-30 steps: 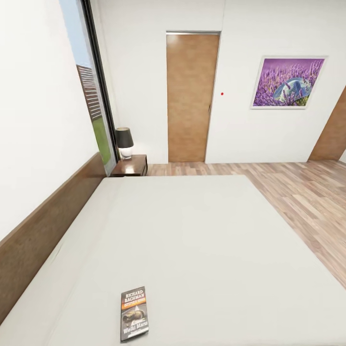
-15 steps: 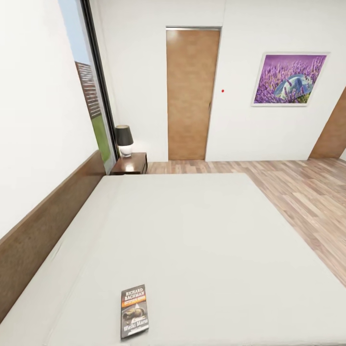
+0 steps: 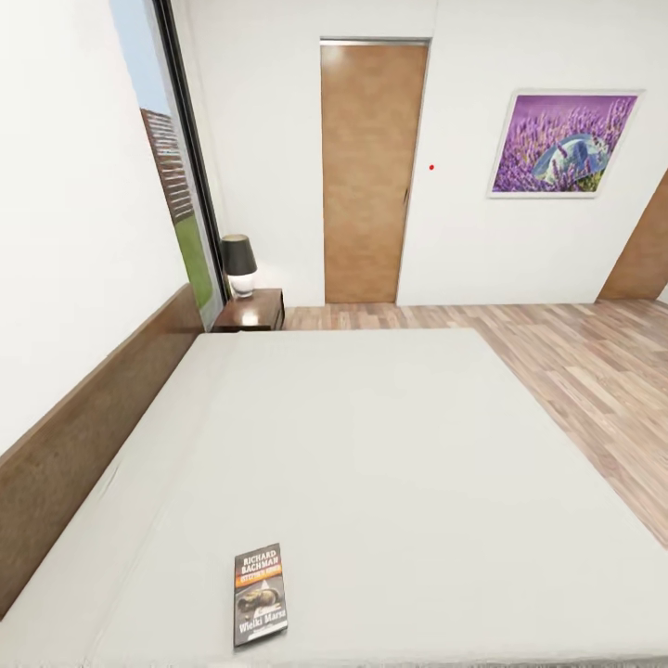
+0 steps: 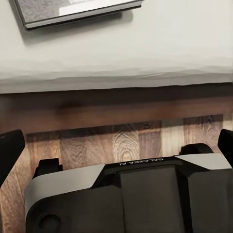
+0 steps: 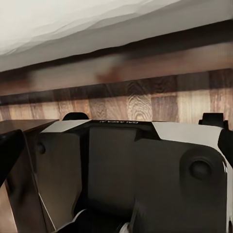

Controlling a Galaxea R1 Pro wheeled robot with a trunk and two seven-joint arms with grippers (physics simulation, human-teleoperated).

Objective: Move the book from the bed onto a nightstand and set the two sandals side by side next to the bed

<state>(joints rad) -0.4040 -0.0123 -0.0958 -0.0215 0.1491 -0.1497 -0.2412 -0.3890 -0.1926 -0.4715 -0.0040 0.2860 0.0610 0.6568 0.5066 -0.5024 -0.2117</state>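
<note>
Head view, left to right: the headboard [image 3: 83,436] runs along your left; the nightstand [image 3: 252,311] with its lamp [image 3: 239,264] stands at the far end of it, well apart from both grippers; the book [image 3: 259,594] lies flat, cover up, near the bed's [image 3: 390,464] close edge; bare floor [image 3: 594,371] lies to the right. In the left wrist view, your left gripper [image 4: 116,141] hangs below the mattress edge with its fingertips wide apart and empty, the book [image 4: 73,12] just beyond and above it. The right gripper [image 5: 116,141], likewise spread and empty, faces the bed frame [image 5: 121,68]. The step in hand appears to be the approach to the book. Next, raise the left gripper over the mattress and close on the book's edge.
</note>
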